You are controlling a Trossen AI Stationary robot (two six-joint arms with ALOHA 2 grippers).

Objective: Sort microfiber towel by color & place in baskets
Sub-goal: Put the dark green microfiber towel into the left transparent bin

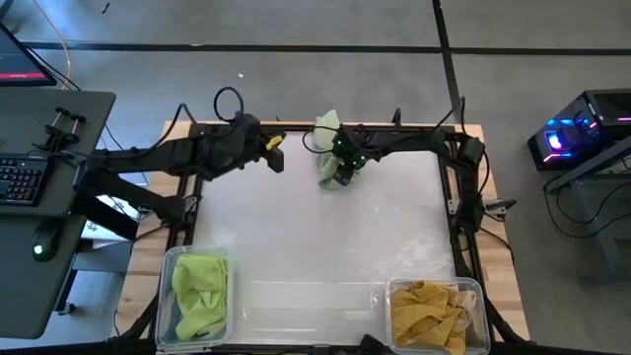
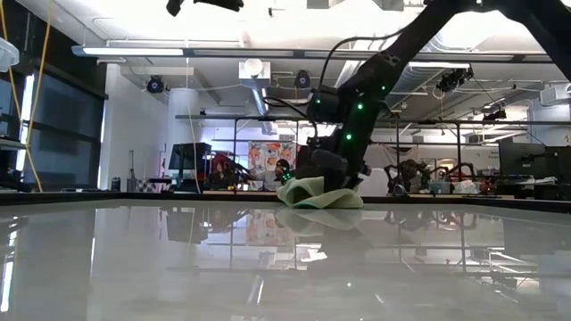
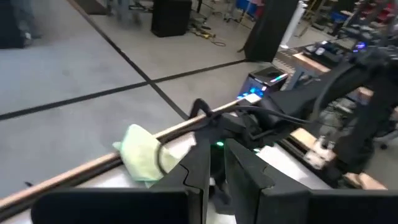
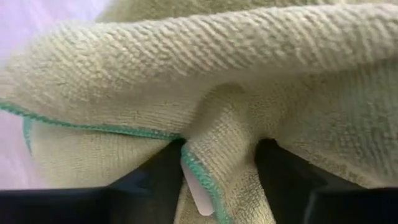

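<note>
A pale green microfiber towel with a teal hem (image 1: 328, 133) lies bunched at the table's far edge; it also shows in the low view (image 2: 319, 195) and the left wrist view (image 3: 142, 154). My right gripper (image 1: 341, 170) stands over it, closing on the cloth, and the towel (image 4: 205, 74) fills its wrist view. My left gripper (image 1: 275, 155) hovers shut to the left of the towel, touching nothing. Two clear baskets sit at the near edge. The left basket (image 1: 170, 296) holds a green towel (image 1: 200, 291), and the right basket (image 1: 483, 316) holds yellow towels (image 1: 429, 314). My right gripper is closing on a raised fold of the towel with a hemmed edge (image 4: 211, 158) between its two fingers (image 4: 155, 174). It comes from above, pointing down. The rest of the towel spreads around the fingers, and its underside lies on the table (image 2: 326, 203).
The white work surface (image 1: 315, 247) stretches open between the towel and the baskets. A black frame (image 1: 461, 197) runs round it. A desk with a keyboard (image 1: 20, 182) stands beyond the left side, and a lit computer case (image 1: 577, 138) sits on the floor to the right.
</note>
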